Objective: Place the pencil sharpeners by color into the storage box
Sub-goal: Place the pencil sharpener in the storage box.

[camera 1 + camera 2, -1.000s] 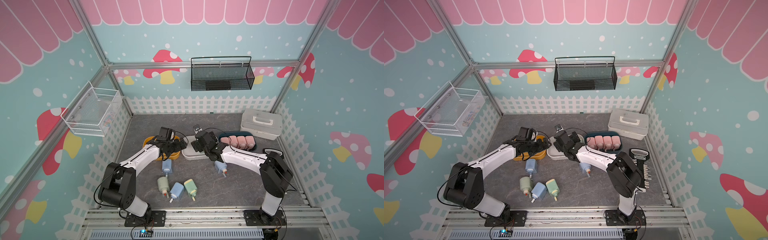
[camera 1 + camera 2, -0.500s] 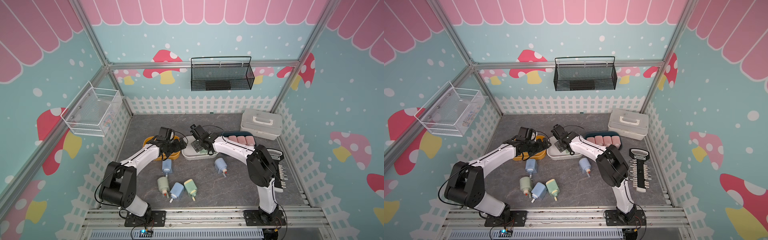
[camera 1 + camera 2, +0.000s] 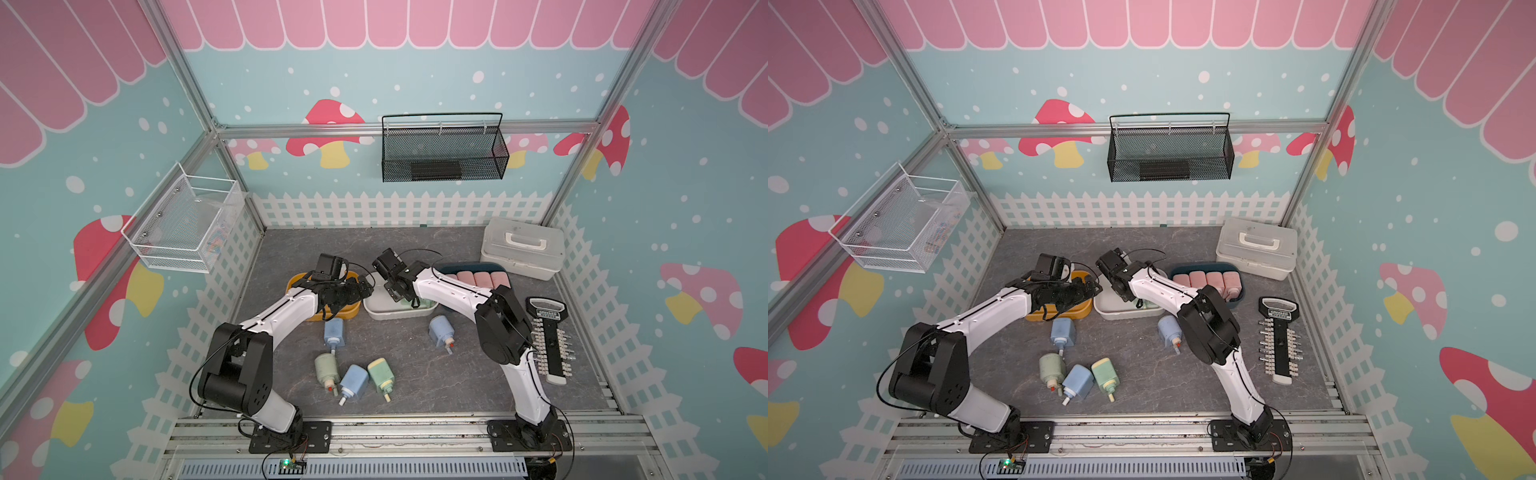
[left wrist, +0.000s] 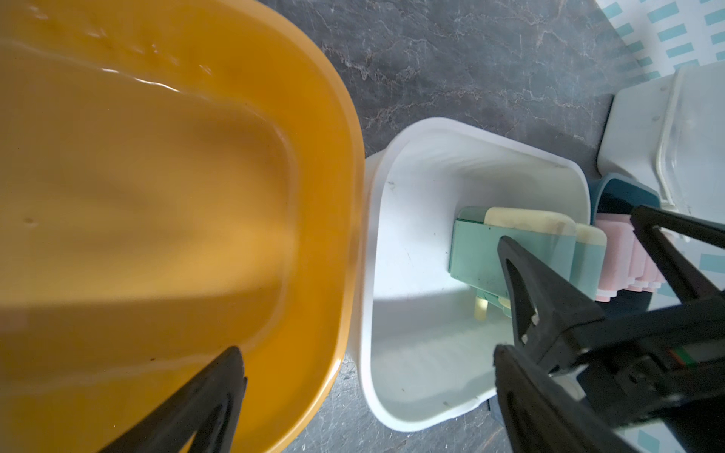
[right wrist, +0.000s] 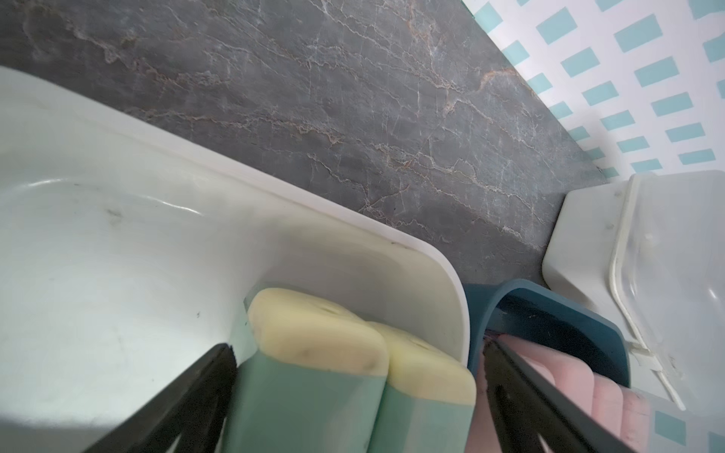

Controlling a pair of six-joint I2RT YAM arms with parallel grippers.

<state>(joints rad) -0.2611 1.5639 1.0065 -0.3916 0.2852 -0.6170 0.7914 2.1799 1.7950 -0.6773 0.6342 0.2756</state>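
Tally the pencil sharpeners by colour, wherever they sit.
Pink sharpeners: 4, in the dark blue tray
Green sharpeners: 4, two in the white tray, two on the table
Blue sharpeners: 3, all on the table
Total: 11

Yellow tray (image 4: 347,164), under the left hand (image 4: 365,349): glossy moulded plastic, smooth, strong highlights.
White tray (image 5: 117,235), under the right hand (image 5: 357,345): satin plastic, faint scuffs.
Green pencil sharpeners (image 5: 314,412), beneath the right hand's fingers (image 5: 196,392): matt plastic, cream caps flecked with small marks.
Pink pencil sharpeners (image 5: 561,366) and dark blue tray (image 5: 569,310), just beside that hand: matt plastic.
Fingers: black, matt.
Desk (image 5: 353,98): grey stone-look surface, veined, dull.
Lidded case (image 5: 667,255), beyond the right hand: translucent whitish plastic, smooth.
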